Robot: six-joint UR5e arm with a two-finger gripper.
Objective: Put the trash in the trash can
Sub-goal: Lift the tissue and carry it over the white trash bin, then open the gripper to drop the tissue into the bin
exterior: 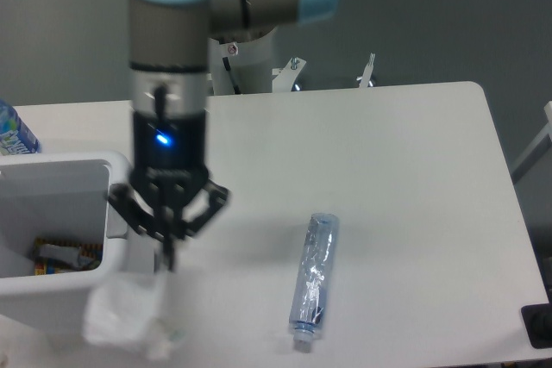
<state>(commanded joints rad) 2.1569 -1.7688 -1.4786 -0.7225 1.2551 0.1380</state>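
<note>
Hanging just right of the bin (65,213), the arm has its jaws pinched together on the top of the wad (128,314), as far as I can judge through the blur, with the white paper dangling near the bin's front corner over the desk (388,170). I read this as the carry step for the first piece: my next move is to lift a little, shift left until the wad clears the thick rim, then let go over the opening. After that the bottle (312,282) lies flat, well apart to the right, waiting its turn.
</note>
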